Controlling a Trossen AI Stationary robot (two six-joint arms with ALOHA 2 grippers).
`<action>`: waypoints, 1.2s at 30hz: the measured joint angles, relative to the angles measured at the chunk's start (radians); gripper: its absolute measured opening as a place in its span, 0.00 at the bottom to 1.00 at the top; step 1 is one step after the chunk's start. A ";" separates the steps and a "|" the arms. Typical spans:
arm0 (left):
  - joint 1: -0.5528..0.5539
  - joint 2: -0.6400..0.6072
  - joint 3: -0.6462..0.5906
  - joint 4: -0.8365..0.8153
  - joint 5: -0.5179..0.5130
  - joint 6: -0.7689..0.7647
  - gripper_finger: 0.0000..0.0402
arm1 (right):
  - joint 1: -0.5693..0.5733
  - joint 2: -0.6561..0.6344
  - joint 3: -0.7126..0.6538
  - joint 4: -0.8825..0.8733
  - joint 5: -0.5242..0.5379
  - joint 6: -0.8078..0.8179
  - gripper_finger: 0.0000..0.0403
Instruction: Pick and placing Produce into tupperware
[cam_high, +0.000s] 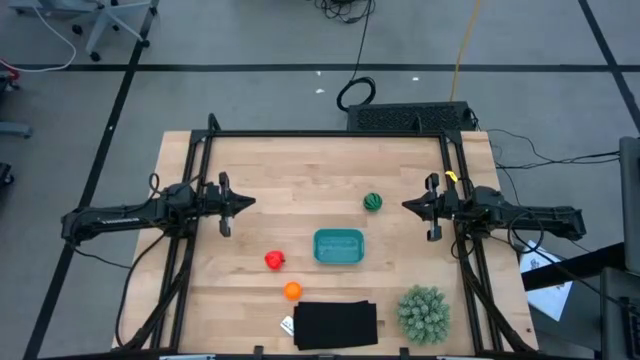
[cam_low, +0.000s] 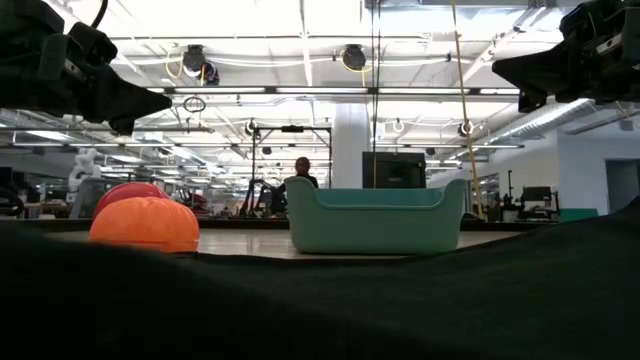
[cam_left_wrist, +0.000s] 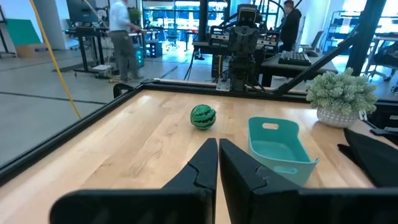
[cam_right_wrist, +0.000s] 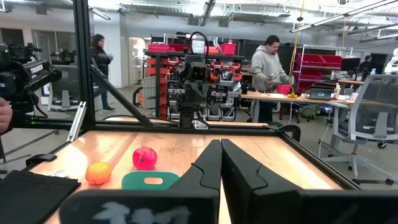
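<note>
In the high view, the left end effector (cam_high: 248, 203) and the right end effector (cam_high: 408, 205) face each other above the wooden tabletop (cam_high: 270, 170), both with fingers together and holding nothing. The teal tupperware (cam_high: 339, 247) lies between them, nearer the right one. The green fruit (cam_high: 373, 202) sits just beside the right end effector. The red fruit (cam_high: 275, 260) and the orange fruit (cam_high: 292, 291) lie closer to the left end effector.

In the low view, both end effectors hang on either side of the tupperware (cam_low: 376, 217).

In the left wrist view, the closed fingers (cam_left_wrist: 205, 165) point toward the green fruit (cam_left_wrist: 203, 116).

In the right wrist view, the closed fingers (cam_right_wrist: 208, 168) point past the red fruit (cam_right_wrist: 144, 157).
</note>
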 joint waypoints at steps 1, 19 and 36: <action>0.000 0.000 0.000 0.000 0.000 0.000 0.05 | 0.000 0.000 0.000 0.000 0.000 0.000 0.00; 0.000 0.000 0.000 0.080 -0.002 0.060 0.05 | 0.000 0.000 0.000 -0.001 0.000 -0.019 0.00; -0.040 0.159 0.245 0.016 0.047 0.090 0.05 | 0.000 0.000 0.000 -0.002 0.000 -0.027 0.00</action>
